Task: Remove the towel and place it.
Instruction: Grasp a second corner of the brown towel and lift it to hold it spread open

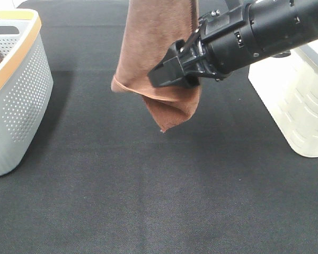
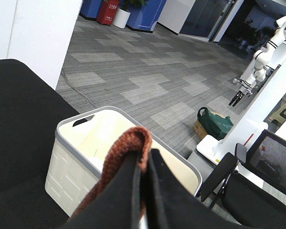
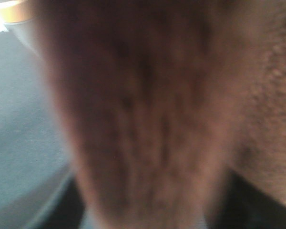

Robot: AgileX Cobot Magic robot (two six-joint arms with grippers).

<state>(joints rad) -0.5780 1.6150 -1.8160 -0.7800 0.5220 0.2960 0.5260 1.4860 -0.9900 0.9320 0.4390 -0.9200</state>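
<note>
The towel (image 1: 153, 37) is hanging in the air over the far middle of the worktop (image 1: 148, 206), its reddish-brown cloth running out of the high view at the top and its lowest corner pointing down, clear of the black surface. At its upper end the left claw (image 2: 144, 160) is pinching a rolled fold of the cloth, with the two black fingers (image 2: 121, 191) pressing together on it. The right claw (image 1: 167, 74) is reaching in from the right and lying against the lower part of the towel, just above the hemmed fold. Its own camera is showing only blurred brown cloth very close up, so I cannot tell whether its fingers are gripping the towel or standing apart. At the left edge of the worktop a grey perforated basket (image 1: 21, 106) with an orange rim is standing, well apart from the towel. At the right a white ribbed bin (image 1: 297, 111) is sitting beneath the right arm (image 1: 275, 26).
</note>
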